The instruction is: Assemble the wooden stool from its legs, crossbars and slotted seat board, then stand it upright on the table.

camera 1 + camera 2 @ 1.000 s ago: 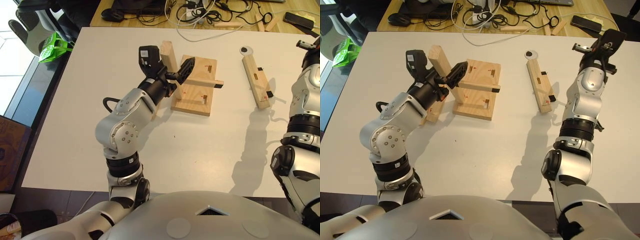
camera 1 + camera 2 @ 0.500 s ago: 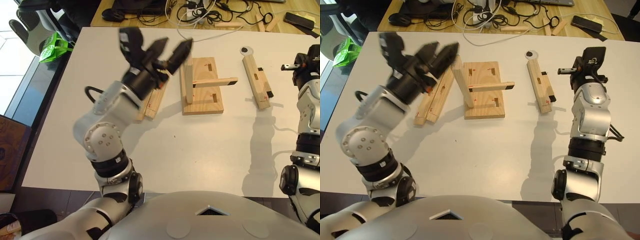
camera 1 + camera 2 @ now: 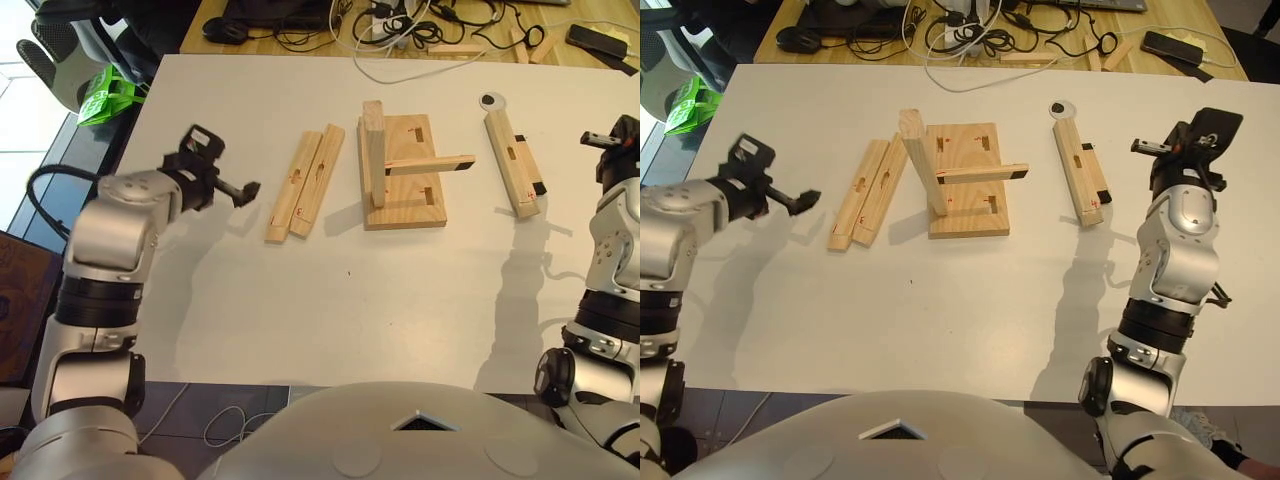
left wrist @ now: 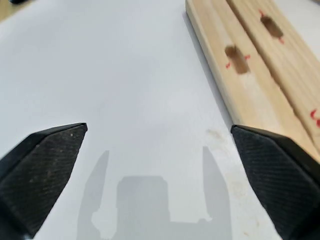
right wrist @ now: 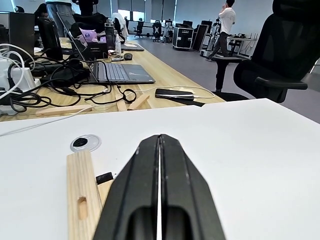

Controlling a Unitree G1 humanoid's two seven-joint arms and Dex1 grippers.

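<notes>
The left jaws stand wide apart and grasp nothing: the left wrist view has one black fingertip [image 4: 42,165] at each side, with bare white bench [image 4: 125,75] between them. That view also gives what the head views are too far off to show well, the cut slots ringed with red marks in the two loose legs [image 4: 260,60], which lie just beside one fingertip. From the left eye view these jaws hang over the bench left of the two loose legs [image 3: 305,182], apart from them; the legs lie flat, touching side by side.

The right jaws are clenched on nothing, their fingers [image 5: 185,200] meeting along a thin seam. The right eye view places them raised at the bench's right edge, near a single leg [image 3: 1080,175] lying flat with a round disc [image 3: 1062,107] just past its far end.

Between both groups the seat board [image 3: 410,200] lies flat, one leg [image 3: 373,150] upright at its left edge, a crossbar [image 3: 430,165] reaching from it over the board.

The right wrist view adds a wooden bench behind [image 5: 165,75] with a laptop [image 5: 117,72] and cables [image 5: 75,82].
</notes>
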